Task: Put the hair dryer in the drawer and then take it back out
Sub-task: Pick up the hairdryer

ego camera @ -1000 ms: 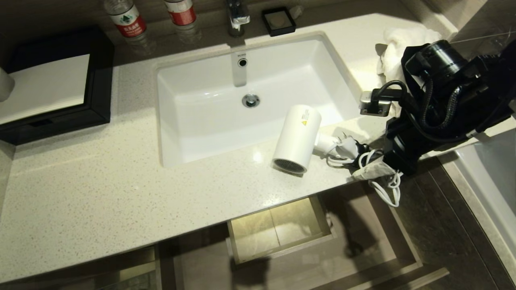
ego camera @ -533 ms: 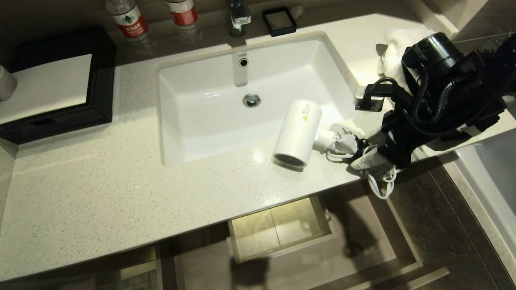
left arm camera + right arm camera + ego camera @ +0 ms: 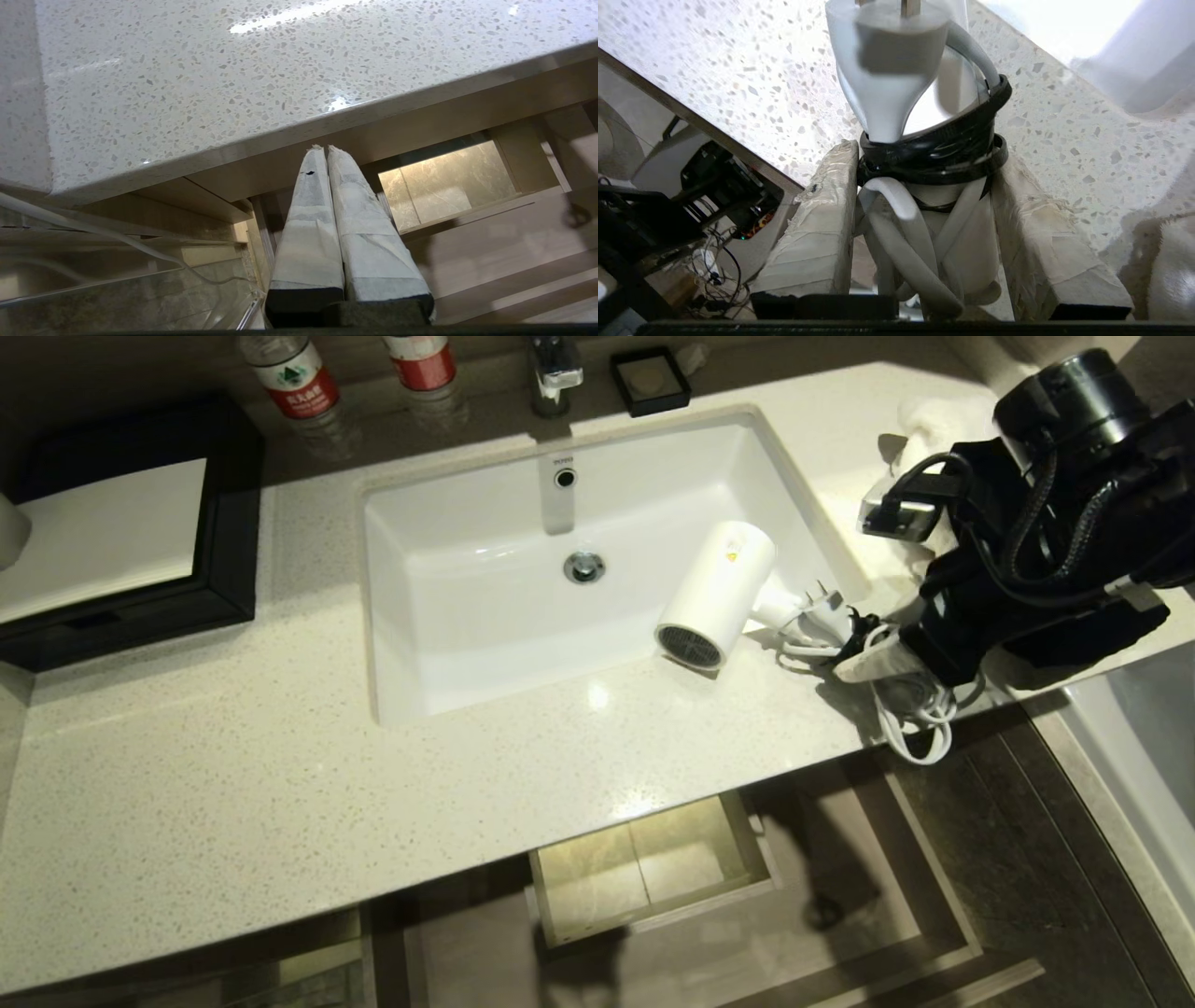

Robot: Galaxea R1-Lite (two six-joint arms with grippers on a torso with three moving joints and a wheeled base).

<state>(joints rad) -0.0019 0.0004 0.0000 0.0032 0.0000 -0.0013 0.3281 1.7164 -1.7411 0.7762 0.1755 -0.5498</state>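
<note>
The white hair dryer (image 3: pixel 714 593) hangs tilted over the sink's front right corner, its grey grille facing the counter edge. My right gripper (image 3: pixel 873 658) is shut on its handle and the white bundled cord (image 3: pixel 920 728), which loops down past the counter edge. In the right wrist view the taped fingers (image 3: pixel 826 224) clamp the handle (image 3: pixel 971 252) just below a black strap, with the plug (image 3: pixel 892 70) beyond. The drawer (image 3: pixel 738 943) stands pulled out under the counter, and nothing lies in the part that shows. My left gripper (image 3: pixel 325 149) is shut, parked below the counter edge.
The speckled counter (image 3: pixel 233 784) surrounds a white sink (image 3: pixel 439 653). At the back stand a faucet (image 3: pixel 553 373), two bottles (image 3: pixel 289 378) and a black dish (image 3: pixel 649 381). A black tray (image 3: pixel 233 513) sits at the left, a white towel (image 3: pixel 934 425) behind my right arm.
My right arm has risen and drawn back to the right with the hair dryer. Its barrel has left the counter front and now tilts over the sink corner.
</note>
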